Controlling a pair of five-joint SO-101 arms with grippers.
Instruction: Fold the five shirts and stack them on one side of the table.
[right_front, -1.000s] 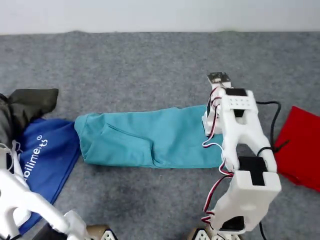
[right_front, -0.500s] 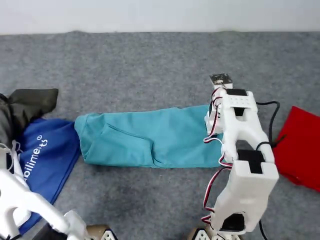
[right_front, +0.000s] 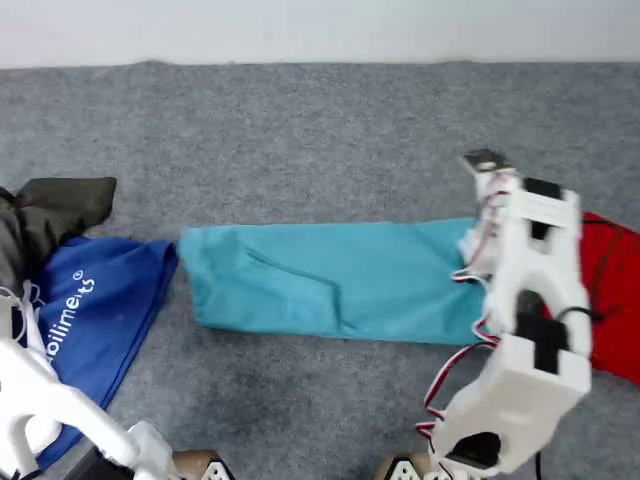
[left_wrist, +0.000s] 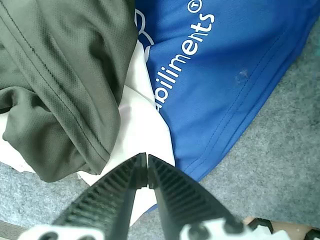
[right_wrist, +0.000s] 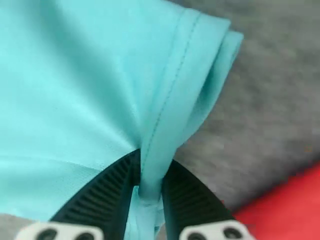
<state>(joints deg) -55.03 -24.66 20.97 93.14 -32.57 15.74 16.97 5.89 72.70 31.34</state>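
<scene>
The grey worktop (right_front: 300, 120) carried the teal shirt (right_front: 330, 280), folded into a long band. The blue shirt (right_front: 95, 310) lay just beside one end of it, the red shirt (right_front: 612, 300) near the other, and the olive shirt (right_front: 55, 205) beyond the blue. The right tool (right_wrist: 150, 167) was clamped on the teal shirt's hem. The left tool (left_wrist: 148, 161), jaws together, hung well apart from it.

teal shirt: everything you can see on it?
The teal shirt is a soft knit with stitched hems, folded into a long strip lying flat across the middle of the grey table. The right gripper is shut on a bunched hem at the end beside the red shirt; the other end lies near the blue shirt.
</scene>
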